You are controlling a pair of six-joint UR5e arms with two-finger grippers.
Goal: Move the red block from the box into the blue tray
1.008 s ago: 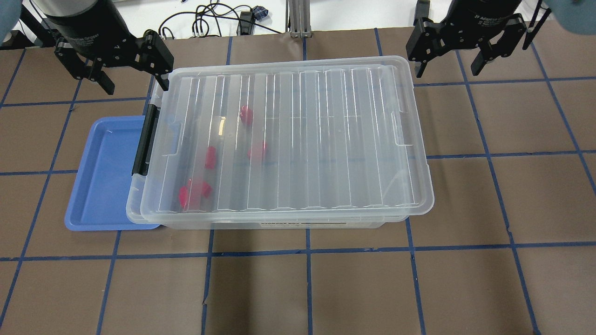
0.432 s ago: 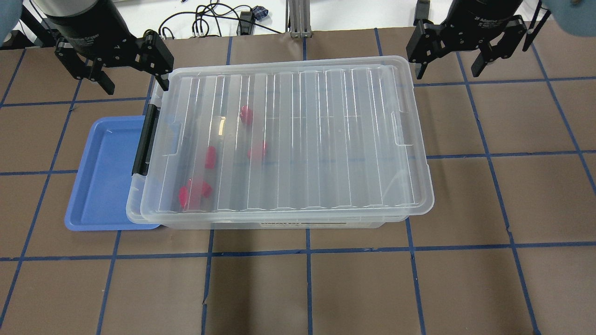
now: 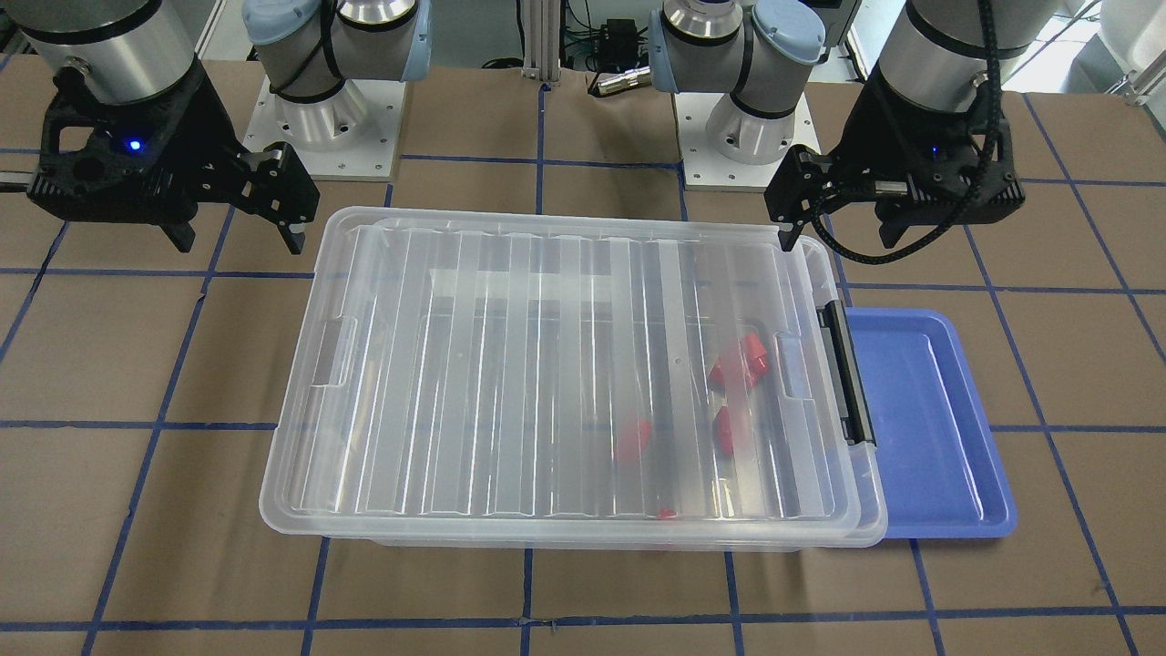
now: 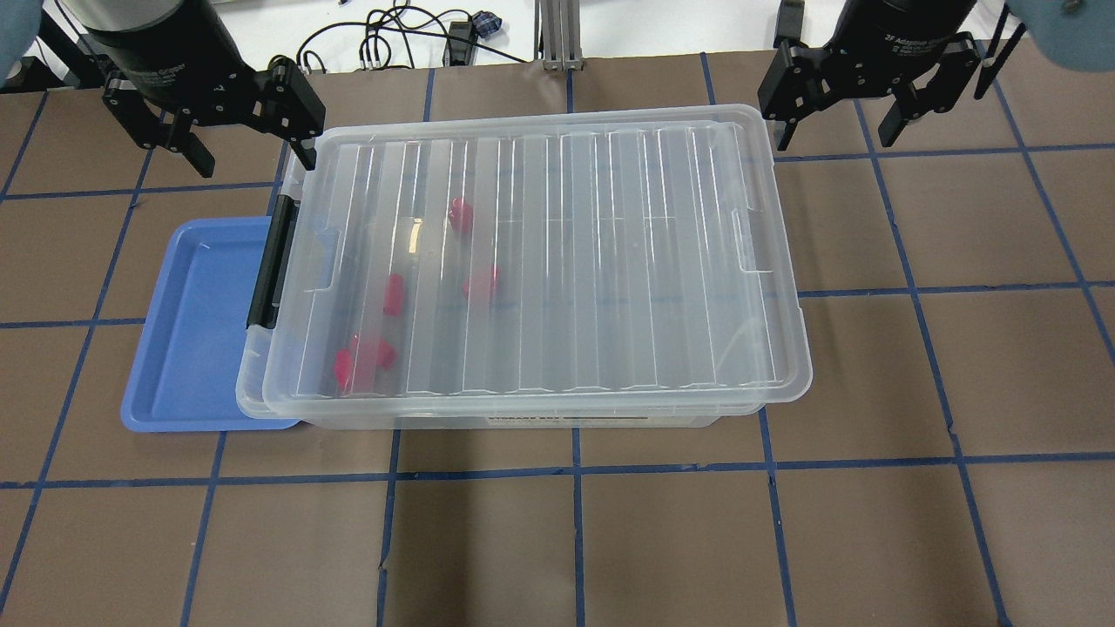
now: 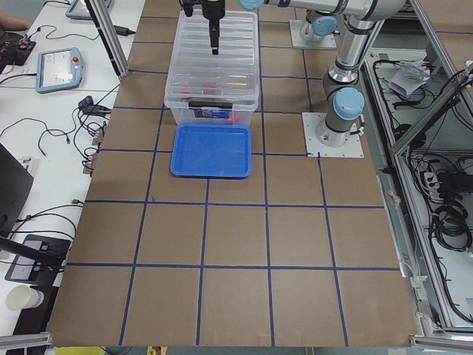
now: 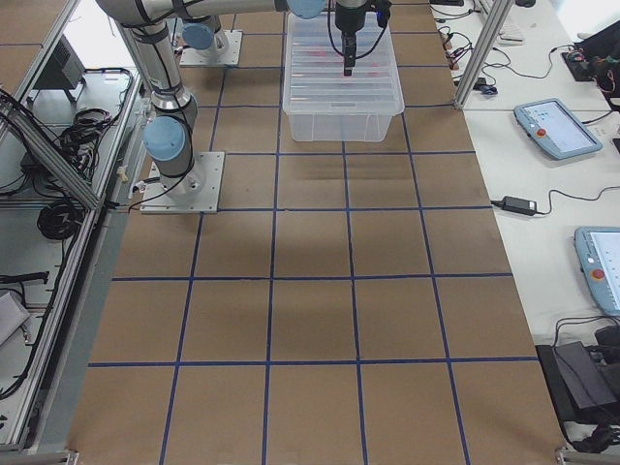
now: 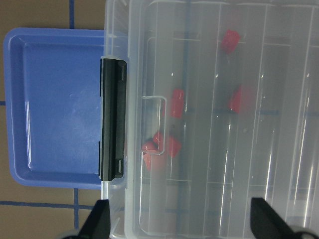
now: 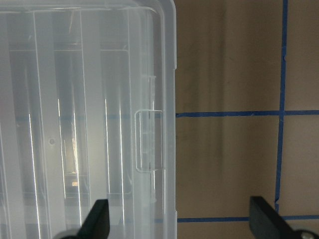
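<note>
The box (image 4: 540, 261) is a clear bin with its ribbed lid on and a black latch (image 4: 268, 261) at its left end. Several red blocks (image 4: 375, 353) lie inside near that end; they also show in the left wrist view (image 7: 172, 102). The blue tray (image 4: 192, 331) sits empty beside the latch end, partly under the box rim. My left gripper (image 4: 255, 161) is open and empty above the box's far left corner. My right gripper (image 4: 836, 139) is open and empty above the box's far right corner.
Cables and a metal post (image 4: 557, 35) lie beyond the table's far edge. The two arm bases (image 3: 328, 109) stand behind the box. Brown table surface with blue tape lines surrounds the box. Side tables hold tablets (image 6: 557, 126).
The right gripper has not moved. The left gripper, box, blocks and tray have not moved.
</note>
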